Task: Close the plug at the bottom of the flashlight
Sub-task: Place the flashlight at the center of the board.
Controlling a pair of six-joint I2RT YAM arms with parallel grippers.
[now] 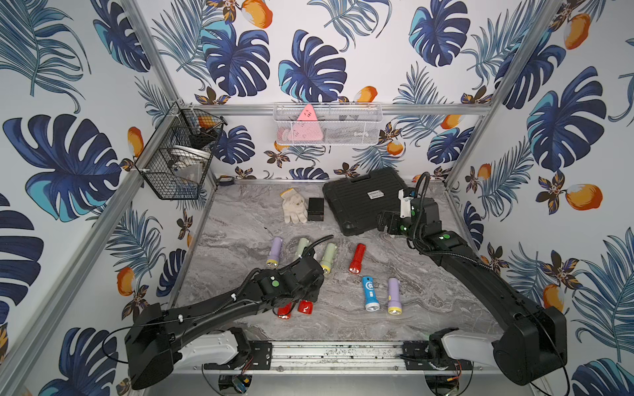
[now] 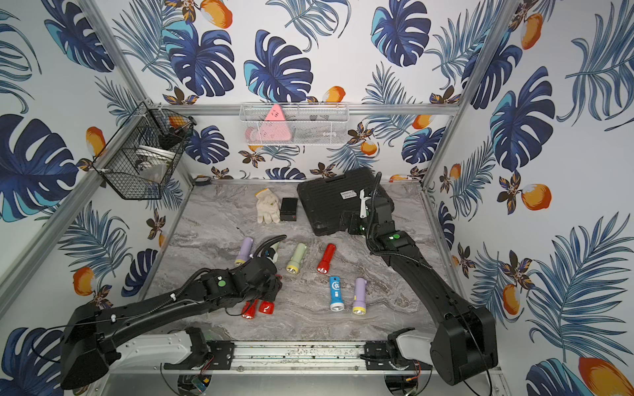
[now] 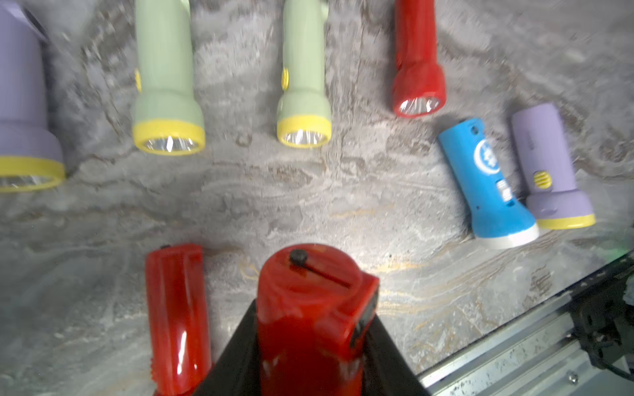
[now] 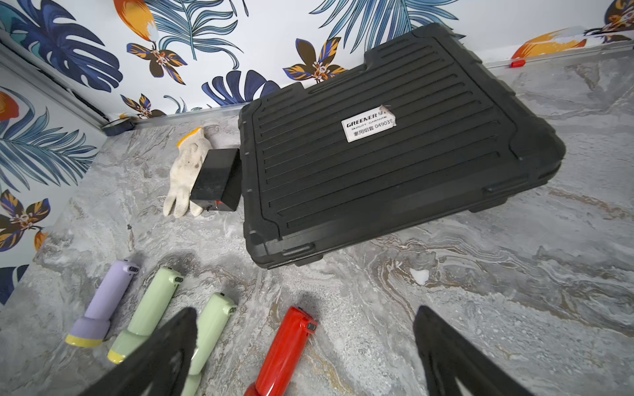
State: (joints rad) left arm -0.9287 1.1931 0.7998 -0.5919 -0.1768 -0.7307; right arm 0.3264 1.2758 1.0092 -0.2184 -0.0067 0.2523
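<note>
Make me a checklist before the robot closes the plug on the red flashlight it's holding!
1. Left tool shut on red flashlight: ok.
2. Flashlight's bottom end uncovered: ok.
3. Plug already closed: cannot tell, blurry.
4. Right tool open: ok.
5. Right tool close to the flashlight: not ok, it hangs by the case.

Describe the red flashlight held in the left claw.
The red flashlight looks like glossy plastic, gripped by the shut left claw, tail end facing the wrist camera. The round end bears a black knob and thin dark line; a squarish lug with a dark slot juts sideways. Its head is hidden there.
</note>
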